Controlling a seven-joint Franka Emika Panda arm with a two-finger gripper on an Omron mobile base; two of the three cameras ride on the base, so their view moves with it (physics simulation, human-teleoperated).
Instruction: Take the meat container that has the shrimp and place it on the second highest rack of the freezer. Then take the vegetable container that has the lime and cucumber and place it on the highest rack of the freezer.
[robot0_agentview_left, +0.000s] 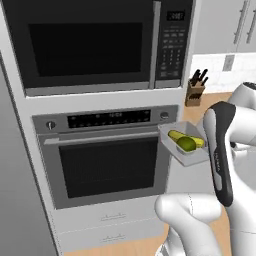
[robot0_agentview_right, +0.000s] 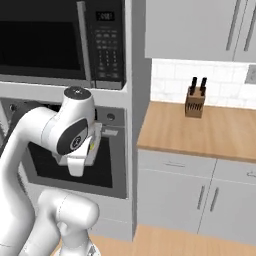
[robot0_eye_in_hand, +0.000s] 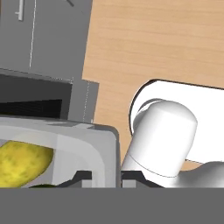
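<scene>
Cabinetry fills the left of both base views: a tall grey column holding a black microwave above a built-in oven with a long bar handle and a dark glass door. To the right of that column runs a wooden countertop over grey cupboard doors, with a white tiled wall and upper cabinets behind it. The white arm rises in front of the oven, its forearm bent across the oven door in the right base view. In the left base view the vegetable container, a pale grey open tray, hangs in the air tilted before the right edge of the oven, at about handle height, with the arm's dark-striped link just beside it on the right. Inside it lie a yellowish cucumber and a green lime, touching one another. The hand view looks down along the pincer: its two dark tips stand at the bottom, one on each side of the container's right wall, clenched on that rim, so the tray reaches out to the left from the pincer with the yellow-green produce resting on its floor. On the countertop, well apart from the container, stands a small wooden knife block with black handles, near the tiled wall.
</scene>
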